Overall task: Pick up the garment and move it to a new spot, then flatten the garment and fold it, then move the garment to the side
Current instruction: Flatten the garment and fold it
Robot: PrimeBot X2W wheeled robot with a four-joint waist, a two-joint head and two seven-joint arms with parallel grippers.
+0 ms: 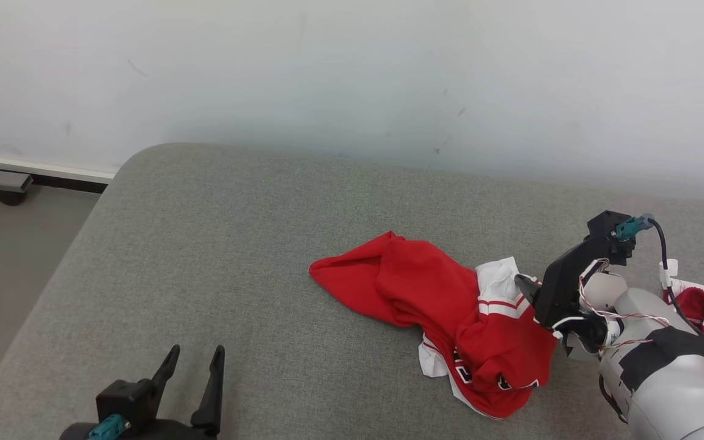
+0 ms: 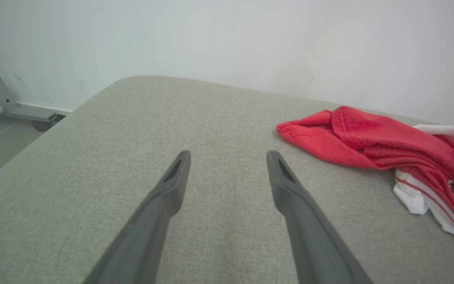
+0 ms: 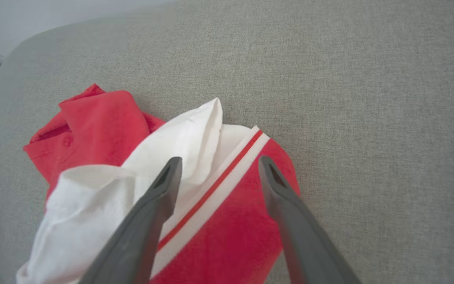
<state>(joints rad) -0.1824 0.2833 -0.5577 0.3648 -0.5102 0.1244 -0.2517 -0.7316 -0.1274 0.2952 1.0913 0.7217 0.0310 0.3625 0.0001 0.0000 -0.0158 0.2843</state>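
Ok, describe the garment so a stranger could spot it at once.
On the grey cushioned surface by the white wall, right of its middle, lies a crumpled red garment with white striped trim, under the open right gripper. The other red cloth sits at the far right edge, behind that arm.

The left gripper (image 2: pixel 228 154) holds its fingers (image 2: pixel 171 189) spread wide over the grey bench (image 2: pixel 112 130); the crumpled red-and-white garment (image 2: pixel 373 138) lies apart, to the right.
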